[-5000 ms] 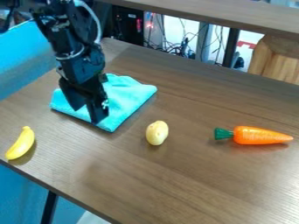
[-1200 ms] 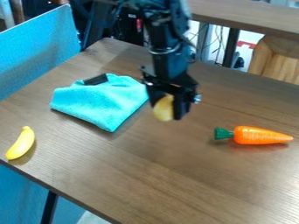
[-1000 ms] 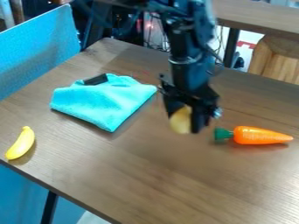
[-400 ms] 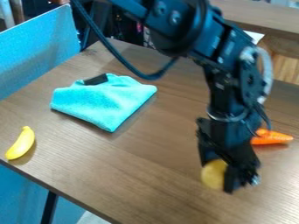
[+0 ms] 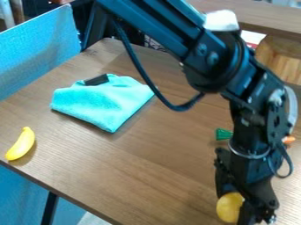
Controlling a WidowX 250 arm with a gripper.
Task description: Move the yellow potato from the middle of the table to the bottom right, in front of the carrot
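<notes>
The brown wood-grain table (image 5: pixel 153 162) spreads under and around the folded turquoise cloth (image 5: pixel 103 103), which serves as the landmark here. The black robot arm (image 5: pixel 206 48) enters over the top edge and slants down on the cloth's right-hand side, well apart from it, with a black cable (image 5: pixel 141 70) looping below its upper part. The textured blue panel (image 5: pixel 38 52) stands beyond the table's edge, to the cloth's upper left. The cloth itself lies in a flat, rough-cornered heap. Well apart from it, to the lower right, the black two-finger gripper (image 5: pixel 234 205) hangs down near the view's bottom edge, its fingers clamped on the rounded yellow potato-like object (image 5: pixel 228 210). Whether that object touches the table I cannot tell. To the cloth's right and somewhat lower lies the orange plastic-looking carrot with a green top (image 5: pixel 223 134), its middle hidden behind the arm. The small yellow toy banana (image 5: pixel 21 144) lies to the cloth's lower left, near the table's edge. Smallest is the flat black piece (image 5: pixel 96 80), touching the cloth along its far edge.
</notes>
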